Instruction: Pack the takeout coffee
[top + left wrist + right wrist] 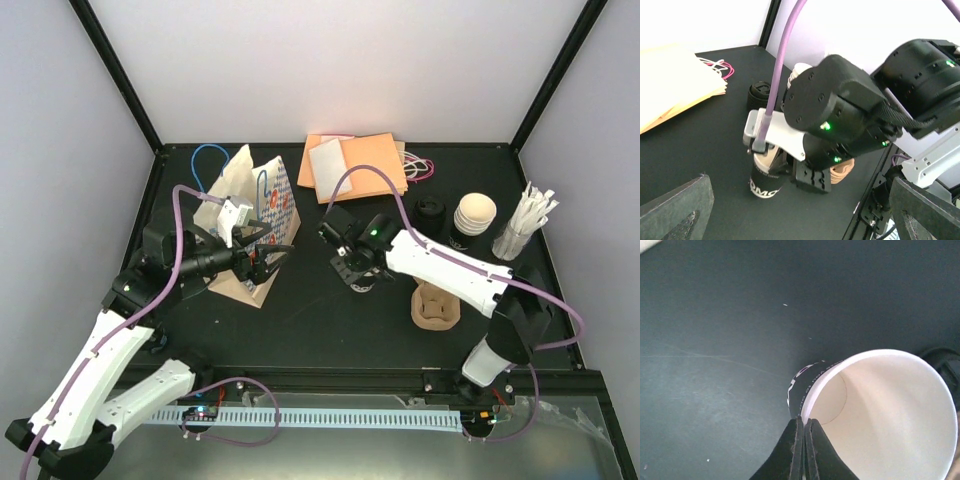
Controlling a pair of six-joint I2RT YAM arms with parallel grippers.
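Observation:
The takeout coffee cup (880, 410) stands upright on the black table, cream inside, with a black sleeve and white lettering, and it has no lid on. My right gripper (804, 421) is shut on its near rim, one finger inside and one outside. From above, the cup (358, 278) sits mid-table under the right gripper (352, 268). The left wrist view shows the same cup (764, 182) below the right wrist. My left gripper (275, 258) stands wide open next to the patterned paper bag (262, 215), holding nothing, with the cup some way off to its right.
A brown pulp carrier (436, 305) lies right of the cup. A black round piece (430, 210), a stack of cream cups (473, 220) and a holder of white sticks (525, 225) stand at the back right. Orange paper sheets (355, 165) lie at the back.

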